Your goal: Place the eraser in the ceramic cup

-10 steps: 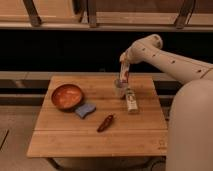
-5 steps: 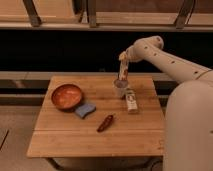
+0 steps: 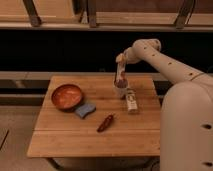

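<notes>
The gripper (image 3: 120, 59) sits just right of the frame's centre, in the upper half, at the end of the arm (image 3: 150, 52) that reaches in from the right. It is closed on the top end of the eraser (image 3: 120, 76), pinching it high up so the rest of the bar hangs free below. That high hold looks deliberate. With the gripper clear of the rim, the lower end can enter the narrow opening without the gripper meeting the cup.

The eraser stands close to upright, its long axis running top to bottom of the frame, perhaps with a slight lean. Its upper end is at the gripper and its lower end points down at the cup (image 3: 120, 90) directly beneath. The lower end seems to reach the rim or just inside it; whether it touches the bottom I cannot tell. The bar looks longer than the cup is tall, so I judge it would stick out and lean on the rim once let go. An end-first, upright entry is the only one that fits.

The cup stands on the desk (image 3: 60, 140), toward its far right part. Just beside it, to the lower right, a whitish remote (image 3: 131, 99) lies flat, its length running roughly top to bottom. Well apart to the left sits an orange bowl (image 3: 66, 96), with a blue sponge (image 3: 86, 109) at its lower right. A red pepper (image 3: 105, 123) lies nearer the desk's middle.
</notes>
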